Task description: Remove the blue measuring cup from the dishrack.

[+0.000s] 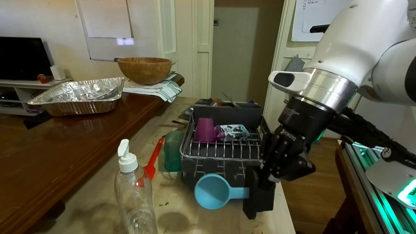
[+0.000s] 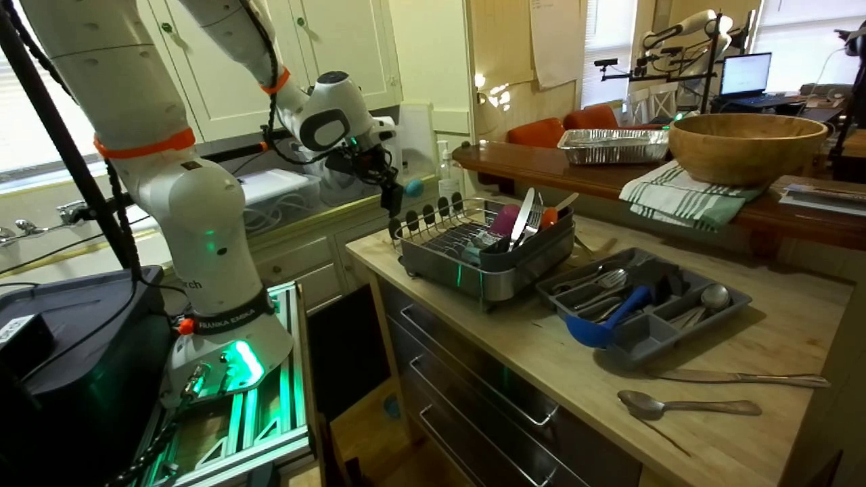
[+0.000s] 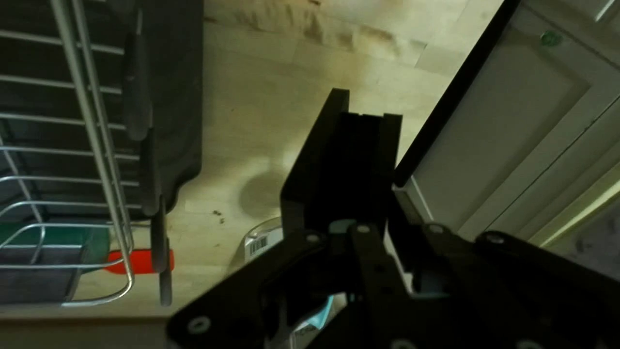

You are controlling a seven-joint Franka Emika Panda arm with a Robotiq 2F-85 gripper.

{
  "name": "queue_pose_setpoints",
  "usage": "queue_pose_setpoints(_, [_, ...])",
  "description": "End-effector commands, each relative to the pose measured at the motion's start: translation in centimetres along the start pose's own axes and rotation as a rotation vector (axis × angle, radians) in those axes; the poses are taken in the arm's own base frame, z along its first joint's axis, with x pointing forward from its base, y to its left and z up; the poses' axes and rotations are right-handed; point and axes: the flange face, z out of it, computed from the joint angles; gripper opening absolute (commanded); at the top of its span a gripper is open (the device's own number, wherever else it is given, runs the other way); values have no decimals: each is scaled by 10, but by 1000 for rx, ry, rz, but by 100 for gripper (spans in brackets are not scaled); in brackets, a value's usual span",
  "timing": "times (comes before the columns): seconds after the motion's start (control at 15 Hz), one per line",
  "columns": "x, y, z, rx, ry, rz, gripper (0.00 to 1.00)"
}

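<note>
The gripper [image 1: 258, 195] has the blue cup [image 1: 212, 191] clamped by its handle, held in the air just outside the rack [image 2: 443, 270]; both exterior views show its round body, while in the wrist view the gripper's links cover most of it. Only an exterior view shows the cutlery tray [image 2: 639, 341], with a knife [image 2: 744, 377] and a spoon [image 2: 703, 406] near it. The green glass [image 1: 173, 151] and red spatula [image 1: 155, 156], beside the rack, show in an exterior view and in part from the wrist; the purple cup [image 1: 204, 130], inside the rack, shows in both exterior views. Rack and tray stand on a pale wooden counter [image 1: 185, 208], along with a pump bottle [image 1: 135, 191]. A higher, darker bar [image 1: 65, 143] runs alongside, bearing a foil pan [image 1: 86, 108] and a wooden bowl [image 1: 144, 70] on a striped towel [image 1: 162, 91]. Farther off are a television [image 1: 22, 58] and, in an exterior view, red chairs [image 2: 534, 133] and a laptop [image 2: 744, 71].
</note>
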Motion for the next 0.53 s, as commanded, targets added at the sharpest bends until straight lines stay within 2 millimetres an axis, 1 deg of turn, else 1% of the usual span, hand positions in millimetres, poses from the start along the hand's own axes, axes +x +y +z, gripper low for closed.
queue_pose_setpoints(0.0, [-17,6,24,-52,21,19,4])
queue_pose_setpoints(0.13, [-31,13,38,-53,-49,18,4])
queue_pose_setpoints(0.27, [-35,17,48,-53,-80,21,4])
queue_pose_setpoints(0.47, [-27,9,57,-33,-94,37,4])
